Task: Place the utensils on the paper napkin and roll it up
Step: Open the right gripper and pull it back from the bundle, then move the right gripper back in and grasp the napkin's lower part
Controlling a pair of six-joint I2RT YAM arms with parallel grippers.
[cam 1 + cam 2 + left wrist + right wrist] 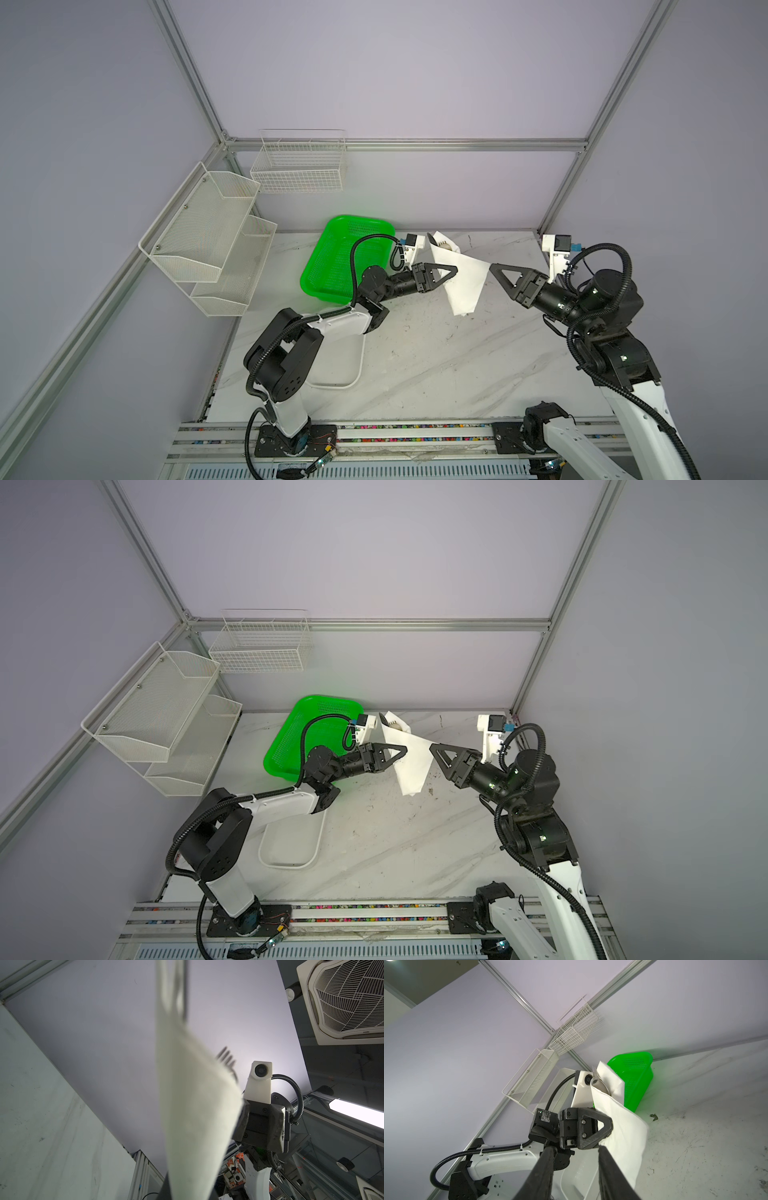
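Observation:
The paper napkin (465, 286) (411, 771) is wrapped into a loose white cone and hangs above the marble table. My left gripper (454, 271) (404, 751) is shut on its left side. The utensils sit inside it. A spoon bowl (600, 1084) and fork tines (226, 1059) stick out of the upper end (441, 243); the knife cannot be made out. In the left wrist view the napkin (197, 1115) fills the middle, down to the left gripper (191, 1192). My right gripper (493, 268) (432, 749) (575, 1149) is open, level with the napkin's right corner, with nothing between its fingers (610, 1167).
A green perforated basket (332, 266) (637, 1076) stands at the back, behind my left arm. Under that arm a white rimmed tray (345, 374) (291, 854) lies on the table. White mesh shelves (208, 241) and a wire basket (299, 166) hang on the left walls.

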